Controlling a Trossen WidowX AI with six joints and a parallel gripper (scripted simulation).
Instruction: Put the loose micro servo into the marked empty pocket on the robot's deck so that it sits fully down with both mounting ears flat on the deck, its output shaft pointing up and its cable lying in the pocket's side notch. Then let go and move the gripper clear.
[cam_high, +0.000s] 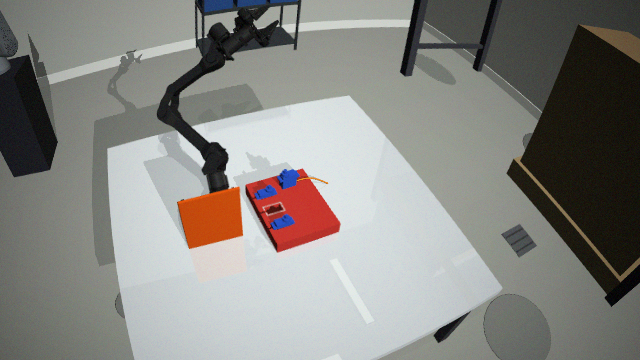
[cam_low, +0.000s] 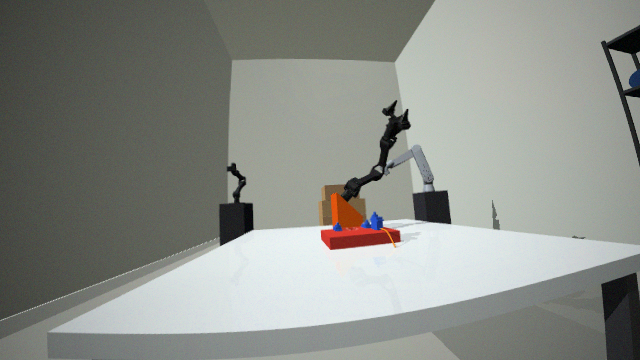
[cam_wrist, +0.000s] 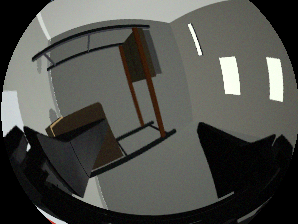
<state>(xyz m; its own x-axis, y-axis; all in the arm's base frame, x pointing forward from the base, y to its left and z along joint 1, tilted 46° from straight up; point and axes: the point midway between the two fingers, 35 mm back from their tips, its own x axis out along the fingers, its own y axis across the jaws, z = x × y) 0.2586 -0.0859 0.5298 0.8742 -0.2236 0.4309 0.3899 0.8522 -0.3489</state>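
The loose blue micro servo (cam_high: 288, 179) (cam_low: 376, 221) sits raised on the far edge of the red deck (cam_high: 314, 215) (cam_low: 362, 241). Its orange cable (cam_high: 316, 179) (cam_low: 389, 237) hangs out past the deck's edge. The empty pocket (cam_high: 274, 209), outlined in white, lies between two seated blue servos (cam_high: 265, 192) (cam_high: 282, 222). My gripper (cam_high: 271, 17) (cam_low: 401, 106) (cam_wrist: 153, 125) is open and empty, high above and well away from the deck, with its fingers pointing up and outward. The wrist view shows only the room between the fingers, with no servo. The servo's exact tilt is too small to tell.
An upright orange panel (cam_high: 212, 220) (cam_low: 342, 212) stands on the white table (cam_high: 425, 280) (cam_low: 280, 290) beside the deck and in front of the arm's base. A shelf rack (cam_high: 297, 30) stands on the floor behind the arm. A brown cabinet (cam_high: 590, 125) stands to the right, off the table.
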